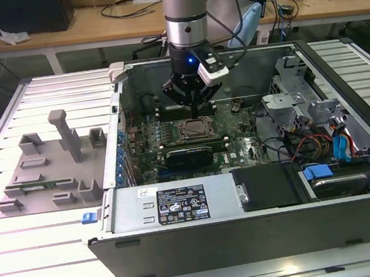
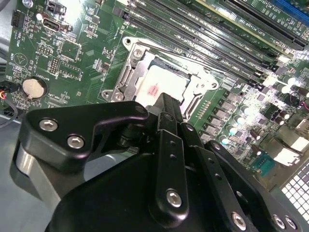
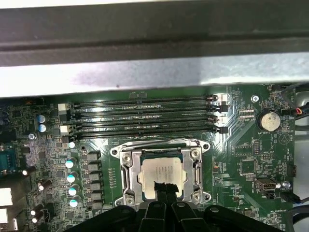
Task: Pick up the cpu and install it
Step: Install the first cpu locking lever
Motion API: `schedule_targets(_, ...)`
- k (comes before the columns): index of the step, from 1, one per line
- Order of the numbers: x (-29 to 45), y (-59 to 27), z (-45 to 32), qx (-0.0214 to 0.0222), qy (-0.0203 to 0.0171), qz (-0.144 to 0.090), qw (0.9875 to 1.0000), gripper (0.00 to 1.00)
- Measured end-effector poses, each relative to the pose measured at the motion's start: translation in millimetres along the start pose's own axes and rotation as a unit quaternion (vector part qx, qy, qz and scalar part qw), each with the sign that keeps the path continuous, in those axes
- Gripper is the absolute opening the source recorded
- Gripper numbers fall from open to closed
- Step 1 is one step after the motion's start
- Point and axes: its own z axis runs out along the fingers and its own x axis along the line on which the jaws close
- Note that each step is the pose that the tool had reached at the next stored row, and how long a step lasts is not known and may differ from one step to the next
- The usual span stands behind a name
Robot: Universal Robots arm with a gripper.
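Observation:
The cpu (image 3: 161,171), a small silver square, lies flat inside the dark socket frame (image 3: 126,174) on the green motherboard (image 1: 237,140). In the second wrist view the cpu (image 2: 164,79) shows a small red mark and sits level in the socket frame (image 2: 130,72). My gripper (image 1: 196,116) hangs straight over the socket inside the open computer case. Its black fingers are pressed together into one narrow tip, shut with nothing between them. In both wrist views that gripper tip (image 3: 163,186) (image 2: 166,99) overlaps the cpu's near edge; I cannot tell whether it touches.
Long black memory slots (image 3: 145,116) run beside the socket. The case wall (image 1: 119,99), a drive cage (image 1: 297,82), coloured cables (image 1: 339,143) and the power supply (image 1: 172,205) ring the board. A grey fixture tray (image 1: 50,164) holding a green memory stick (image 1: 35,187) lies at the exterior view's left.

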Motion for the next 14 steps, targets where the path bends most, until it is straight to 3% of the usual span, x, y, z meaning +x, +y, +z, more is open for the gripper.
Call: schedule_targets(14,-0.5,-4.8,-3.5,-0.0002,-0.0004,-0.004,1.0,0.11)
